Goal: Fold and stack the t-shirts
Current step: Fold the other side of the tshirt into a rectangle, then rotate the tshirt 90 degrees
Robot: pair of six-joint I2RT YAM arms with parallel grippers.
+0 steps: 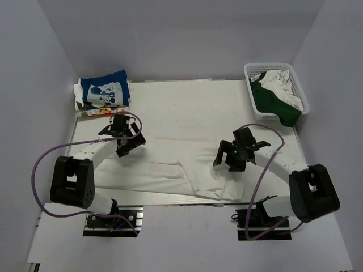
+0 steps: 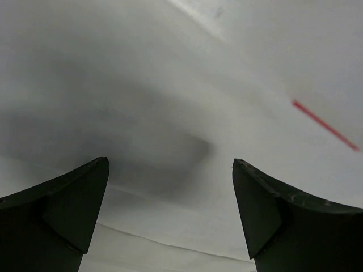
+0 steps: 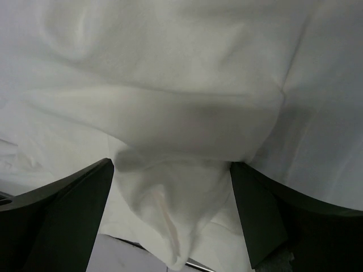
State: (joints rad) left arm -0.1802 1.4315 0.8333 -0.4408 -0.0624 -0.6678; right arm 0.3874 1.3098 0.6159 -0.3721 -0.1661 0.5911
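White t-shirt [image 1: 164,170] spread beneath left claw [image 1: 129,144] and right claw [image 1: 227,161], both wide, empty; blue t-shirt [image 1: 105,90] folded beyond.

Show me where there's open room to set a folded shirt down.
Free: the flat white stretch at the far middle, between the blue shirt and the basket. Crowded: the near middle, where the white shirt lies bunched; the basket is full.

plain pale walls [image 1: 181,34], even light

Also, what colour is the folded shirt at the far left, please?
The shirt is blue with a white cartoon print; top view.
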